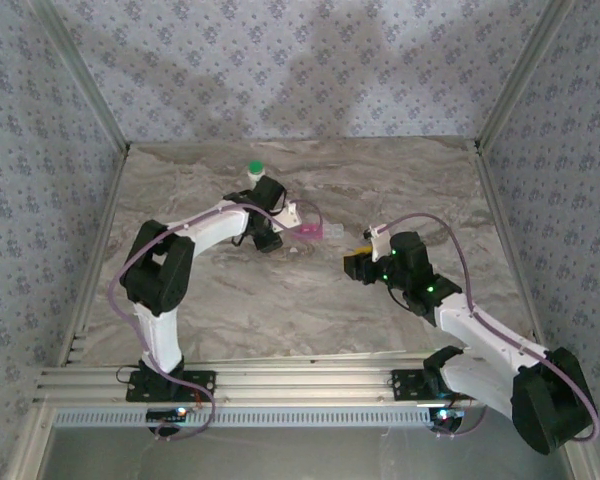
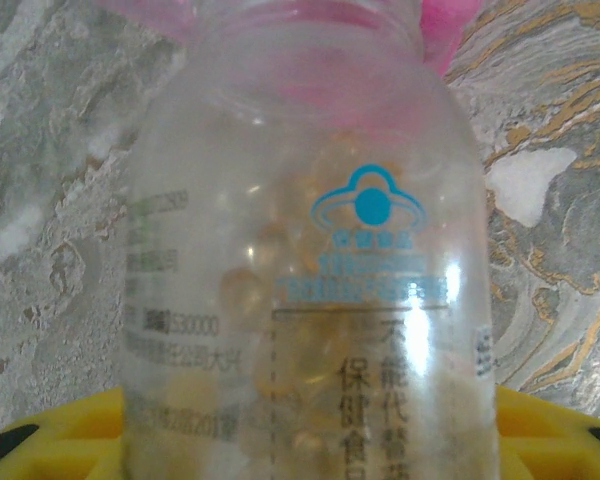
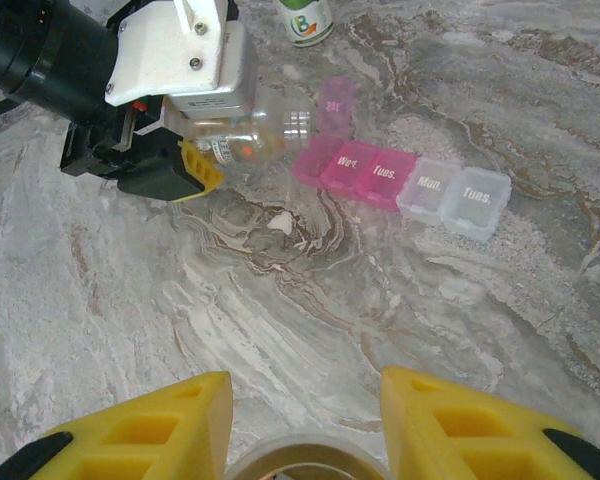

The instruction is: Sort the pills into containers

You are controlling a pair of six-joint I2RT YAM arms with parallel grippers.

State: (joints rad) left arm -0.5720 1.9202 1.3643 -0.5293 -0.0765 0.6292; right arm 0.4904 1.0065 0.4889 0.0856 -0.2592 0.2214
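Observation:
My left gripper (image 1: 280,224) is shut on a clear vial (image 2: 300,260) printed with blue and black text and holding amber pills (image 2: 245,290). The vial (image 3: 255,125) lies nearly level, its open mouth against the pink end of the strip pill case (image 3: 400,180), where one pink lid (image 3: 335,100) stands up. The case (image 1: 310,233) has pink and clear compartments with day labels. My right gripper (image 3: 305,420) hovers over bare marble, its yellow fingers (image 3: 450,430) shut on a round pale cap (image 3: 305,462). A white bottle with a green cap (image 1: 254,170) stands behind the left gripper.
The marble tabletop (image 1: 310,300) is fenced by patterned walls on three sides and an aluminium rail at the near edge (image 1: 280,385). The right gripper (image 1: 358,265) sits just right of the pill case. Bare marble lies in front of both grippers.

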